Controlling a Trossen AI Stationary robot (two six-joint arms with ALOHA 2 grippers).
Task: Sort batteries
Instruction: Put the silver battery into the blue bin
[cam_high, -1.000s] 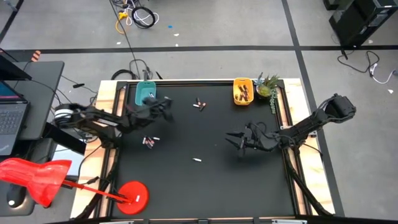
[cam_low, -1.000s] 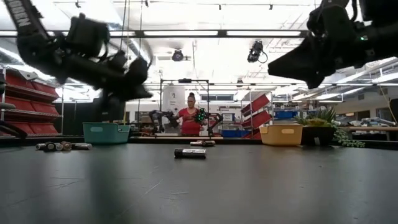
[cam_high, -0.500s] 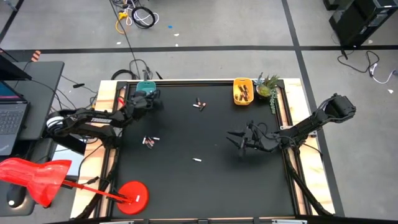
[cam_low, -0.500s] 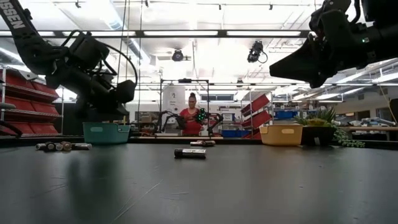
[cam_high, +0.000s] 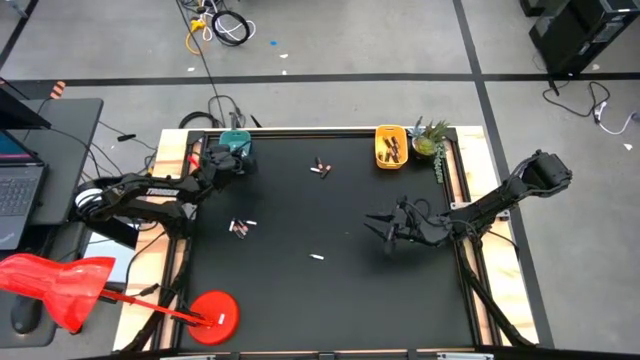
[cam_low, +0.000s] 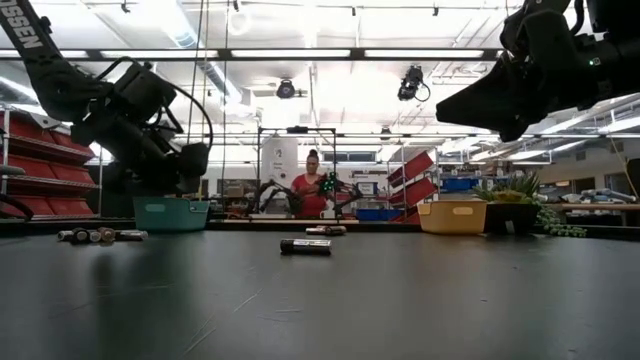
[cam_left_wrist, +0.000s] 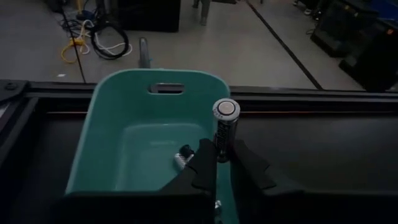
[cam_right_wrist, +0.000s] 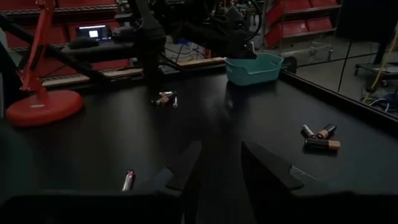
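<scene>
The left pincer (cam_left_wrist: 222, 163) hangs over the teal tray (cam_left_wrist: 118, 143) at about eleven o'clock on the tabletop (cam_high: 330, 300), its two fingers (cam_left_wrist: 202, 165) clamped on a pale battery (cam_left_wrist: 224, 127) that stands upright between them, cap end up, above the tray's near edge. At least two small batteries (cam_left_wrist: 183, 155) already lie on the tray's floor. In the high view the left arm reaches in from nine o'clock and its pincer (cam_high: 222, 160) covers most of the teal tray (cam_high: 234, 139). The right pincer (cam_high: 385, 226) waits at about three o'clock, above the dark surface, its fingers (cam_right_wrist: 186, 165) parted with nothing between them. Loose batteries lie in several spots: three near twelve o'clock, a small cluster (cam_high: 240, 228) toward nine o'clock, and a single pale one (cam_high: 317, 257) close to the centre. The yellow tray (cam_high: 390, 147) at one o'clock holds a few dark batteries, and a small green plant (cam_high: 430, 138) stands just beside it. In the low view a person (cam_low: 311, 190) in a red top stands far off in the room behind the table.
</scene>
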